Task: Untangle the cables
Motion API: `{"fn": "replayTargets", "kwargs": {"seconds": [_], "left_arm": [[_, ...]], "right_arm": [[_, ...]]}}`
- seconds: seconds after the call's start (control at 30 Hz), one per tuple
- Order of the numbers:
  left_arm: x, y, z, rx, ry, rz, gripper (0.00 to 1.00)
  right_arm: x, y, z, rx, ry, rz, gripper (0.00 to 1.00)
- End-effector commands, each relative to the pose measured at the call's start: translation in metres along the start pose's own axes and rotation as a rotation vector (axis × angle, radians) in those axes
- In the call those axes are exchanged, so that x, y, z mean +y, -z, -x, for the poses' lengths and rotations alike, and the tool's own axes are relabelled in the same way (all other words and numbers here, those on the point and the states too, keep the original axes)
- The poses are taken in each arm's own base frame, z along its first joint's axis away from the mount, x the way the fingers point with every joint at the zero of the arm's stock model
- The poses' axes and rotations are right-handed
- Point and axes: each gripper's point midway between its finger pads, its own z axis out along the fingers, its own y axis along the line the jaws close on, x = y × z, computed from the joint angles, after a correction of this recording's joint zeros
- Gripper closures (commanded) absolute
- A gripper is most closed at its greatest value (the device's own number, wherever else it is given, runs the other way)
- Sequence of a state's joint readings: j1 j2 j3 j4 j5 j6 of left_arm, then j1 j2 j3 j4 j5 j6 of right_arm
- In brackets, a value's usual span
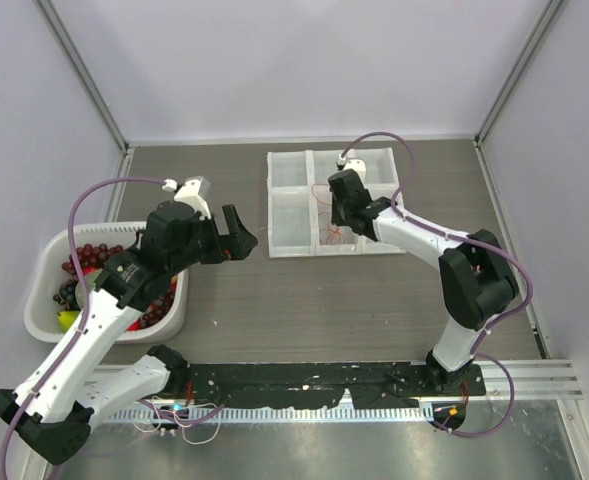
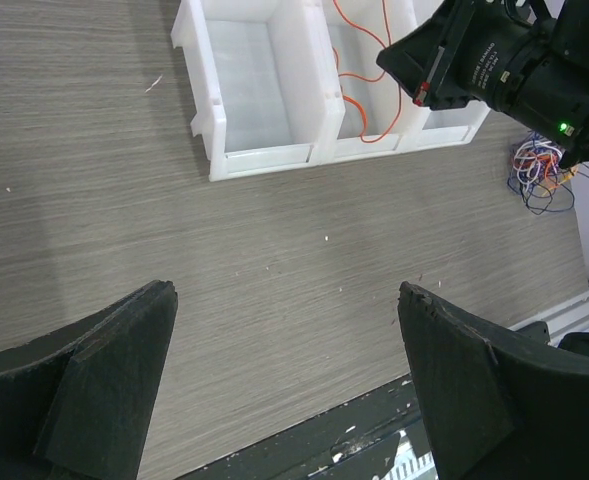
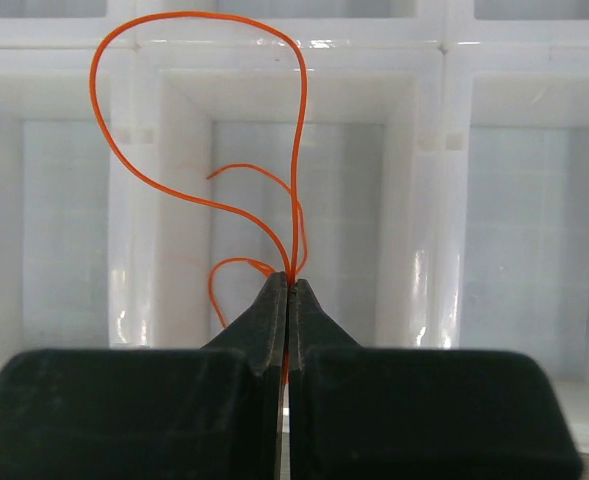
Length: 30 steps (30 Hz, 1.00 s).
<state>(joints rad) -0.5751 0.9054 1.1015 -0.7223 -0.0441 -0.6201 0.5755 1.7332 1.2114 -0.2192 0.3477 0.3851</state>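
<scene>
My right gripper is shut on a thin red-orange cable whose loops rise above the fingertips in front of a middle compartment of the white divided tray. In the top view the right gripper hangs over the tray, with the orange strand below it. My left gripper is open and empty above bare table, left of the tray. In the left wrist view a small tangle of purple-blue, white and orange cables lies on the table right of the tray.
A white bin at the left holds a heap of small round dark red things and a yellow-green piece. A black rail runs along the near table edge. Grey walls close in the back and both sides.
</scene>
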Motion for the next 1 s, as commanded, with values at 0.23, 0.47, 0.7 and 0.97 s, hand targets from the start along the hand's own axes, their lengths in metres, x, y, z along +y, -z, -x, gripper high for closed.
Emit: {"fn": "replayTargets", "kwargs": {"seconds": [0.23,0.47,0.7,0.97], "left_arm": [[-0.011,-0.001,0.020,-0.055,-0.026,-0.031,0.04],[-0.008,-0.003,0.018,-0.046,-0.032,-0.022,0.04],[-0.010,-0.006,0.017,-0.038,-0.031,-0.026,0.04],[-0.010,-0.002,0.020,-0.050,-0.032,-0.024,0.04]], "right_arm": [[-0.014,0.012,-0.021,0.200,0.096,0.033,0.99],[-0.015,0.018,-0.025,0.225,0.104,0.033,0.99],[-0.006,-0.013,-0.001,0.197,0.072,-0.022,0.99],[-0.012,-0.048,0.021,0.057,0.069,-0.108,0.99]]}}
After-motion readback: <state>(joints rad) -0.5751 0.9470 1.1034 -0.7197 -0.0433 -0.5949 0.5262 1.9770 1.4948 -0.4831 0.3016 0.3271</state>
